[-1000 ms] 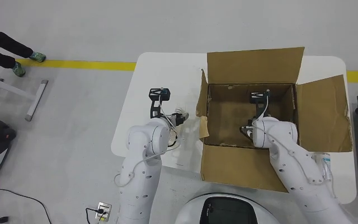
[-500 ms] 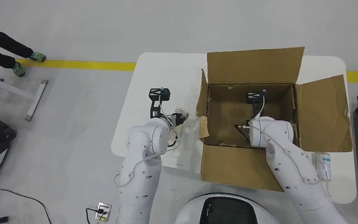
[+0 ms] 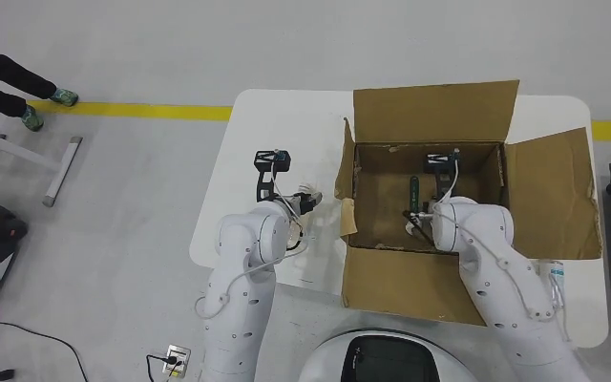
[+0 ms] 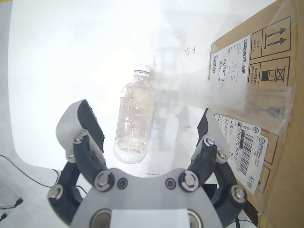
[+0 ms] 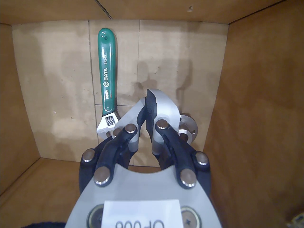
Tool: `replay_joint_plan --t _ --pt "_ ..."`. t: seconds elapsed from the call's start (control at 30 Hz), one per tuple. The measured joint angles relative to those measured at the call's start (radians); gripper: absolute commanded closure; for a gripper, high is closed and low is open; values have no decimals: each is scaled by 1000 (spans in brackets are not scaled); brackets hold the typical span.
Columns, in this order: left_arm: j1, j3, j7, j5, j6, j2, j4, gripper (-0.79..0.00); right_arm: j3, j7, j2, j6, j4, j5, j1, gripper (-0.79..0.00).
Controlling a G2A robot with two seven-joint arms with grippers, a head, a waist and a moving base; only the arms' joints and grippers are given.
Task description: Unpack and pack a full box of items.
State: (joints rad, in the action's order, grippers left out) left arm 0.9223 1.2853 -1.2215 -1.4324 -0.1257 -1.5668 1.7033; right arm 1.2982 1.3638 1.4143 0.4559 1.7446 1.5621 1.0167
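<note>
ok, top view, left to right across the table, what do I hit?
Bare table → clear bottle lying on it → box's left flap → green-handled wrench on the box floor → box's right flap.

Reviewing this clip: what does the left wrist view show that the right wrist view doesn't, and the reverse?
Left wrist view, not the right: a clear plastic bottle lying on the white table, seen between the fingers of the open left gripper, beside the labelled outer wall of the box.
Right wrist view, not the left: a green-handled wrench lying flat on the box floor, and a round metal fitting behind the shut, empty right gripper.
Shared: the cardboard box, outside in one, inside in the other.
</note>
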Motion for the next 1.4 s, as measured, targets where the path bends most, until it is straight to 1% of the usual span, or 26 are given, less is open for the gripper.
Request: replay_joint_plan --t 0.13,0.27,0.4,0.53,0.6,1.4 --pt "0 0 0 0 0 0 0 -785 -20 15 7 -15 33 15 -5 0" --pt "0 0 0 0 0 0 0 -785 -8 26 25 -25 12 21 -21 0" --pt "0 0 0 0 0 0 0 -785 30 52 58 -52 -34 29 -52 0" --pt "0 0 0 0 0 0 0 -785 61 98 102 -97 -66 88 -76 0" --pt "0 0 0 0 0 0 0 -785 68 109 114 -109 -68 109 -78 0" --pt "0 0 0 0 0 0 0 -785 68 109 113 -108 -67 109 -78 0"
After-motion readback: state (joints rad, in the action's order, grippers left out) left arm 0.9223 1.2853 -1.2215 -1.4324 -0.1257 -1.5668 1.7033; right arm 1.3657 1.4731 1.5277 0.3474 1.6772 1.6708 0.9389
